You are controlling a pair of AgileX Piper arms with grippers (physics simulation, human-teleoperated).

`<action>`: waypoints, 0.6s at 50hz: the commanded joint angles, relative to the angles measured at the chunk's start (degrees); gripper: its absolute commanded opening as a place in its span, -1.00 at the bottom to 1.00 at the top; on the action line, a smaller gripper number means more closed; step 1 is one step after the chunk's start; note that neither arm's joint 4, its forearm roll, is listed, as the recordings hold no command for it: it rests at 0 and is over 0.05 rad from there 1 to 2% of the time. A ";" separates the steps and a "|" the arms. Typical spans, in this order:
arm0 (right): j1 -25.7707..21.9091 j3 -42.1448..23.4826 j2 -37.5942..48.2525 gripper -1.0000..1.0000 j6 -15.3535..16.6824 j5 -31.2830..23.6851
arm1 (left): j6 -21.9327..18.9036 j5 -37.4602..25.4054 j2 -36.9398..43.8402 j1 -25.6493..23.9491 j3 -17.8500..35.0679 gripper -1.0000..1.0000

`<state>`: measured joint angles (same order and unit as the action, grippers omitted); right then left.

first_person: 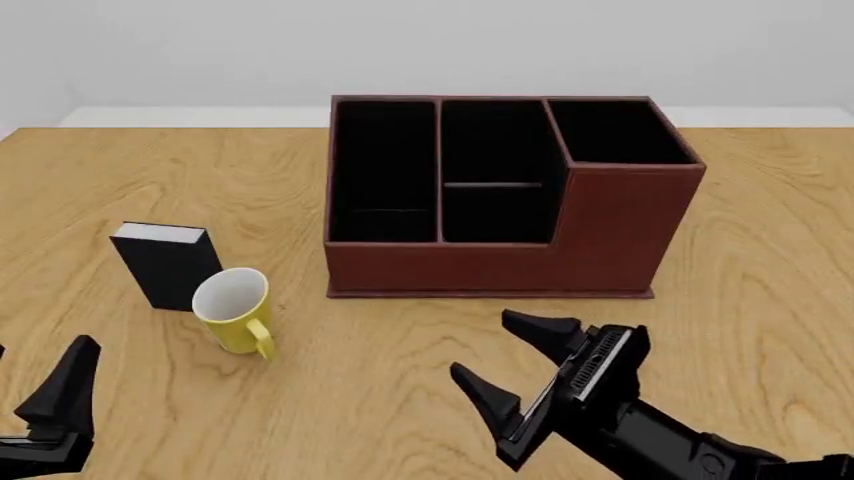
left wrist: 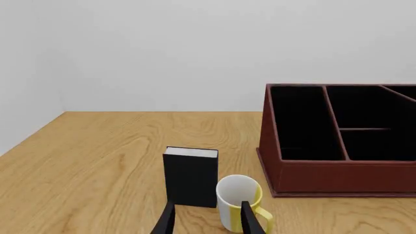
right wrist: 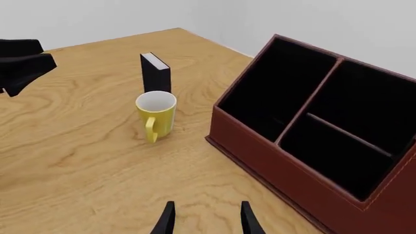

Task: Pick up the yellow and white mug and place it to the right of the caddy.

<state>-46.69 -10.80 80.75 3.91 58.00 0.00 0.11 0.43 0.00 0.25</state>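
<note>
The yellow and white mug (first_person: 234,308) stands upright on the wooden table, left of the caddy's front corner, its handle towards the near edge; it also shows as the mug (left wrist: 235,200) and the mug (right wrist: 157,114). The reddish-brown caddy (first_person: 614,235) sits mid-table, with black compartments. My left gripper (first_person: 40,352) is open and empty at the near left, a short way in front of the mug. In its wrist view the left gripper (left wrist: 208,219) has the mug just ahead of one finger. My right gripper (first_person: 489,350) is open and empty, in front of the caddy (right wrist: 273,165).
A small black upright box (first_person: 167,262) stands just behind and left of the mug, nearly touching it, also seen as the black box (left wrist: 190,175) and the black box (right wrist: 156,73). Bare wooden table (first_person: 761,300) lies to the right of the caddy. A white wall backs the table.
</note>
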 commanded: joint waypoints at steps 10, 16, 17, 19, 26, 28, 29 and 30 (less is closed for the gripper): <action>-2.28 -3.28 5.78 1.00 -0.64 1.70 | 0.00 0.00 0.00 0.00 0.00 1.00; -2.59 -4.60 7.11 1.00 -0.44 1.43 | 0.00 0.00 0.00 0.00 0.00 1.00; -2.61 -4.71 7.18 1.00 -0.42 1.38 | 0.00 0.00 0.00 0.00 0.00 1.00; -2.55 -4.85 7.38 1.00 -0.35 1.50 | 0.00 0.00 0.00 0.00 0.00 1.00; -2.62 -5.75 9.13 1.00 -0.31 1.98 | 0.00 0.00 0.00 0.00 0.00 1.00; -2.87 -6.22 9.74 1.00 -0.17 2.00 | 0.00 0.00 0.00 0.00 0.00 1.00; -3.07 -6.55 9.59 1.00 -0.15 1.54 | 0.00 0.00 0.00 0.00 0.00 1.00; -3.12 -6.72 9.71 1.00 -0.15 1.47 | 0.00 0.00 0.00 0.00 0.00 1.00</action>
<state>-49.21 -15.84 88.57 3.60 59.61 0.00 0.11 0.43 0.00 0.25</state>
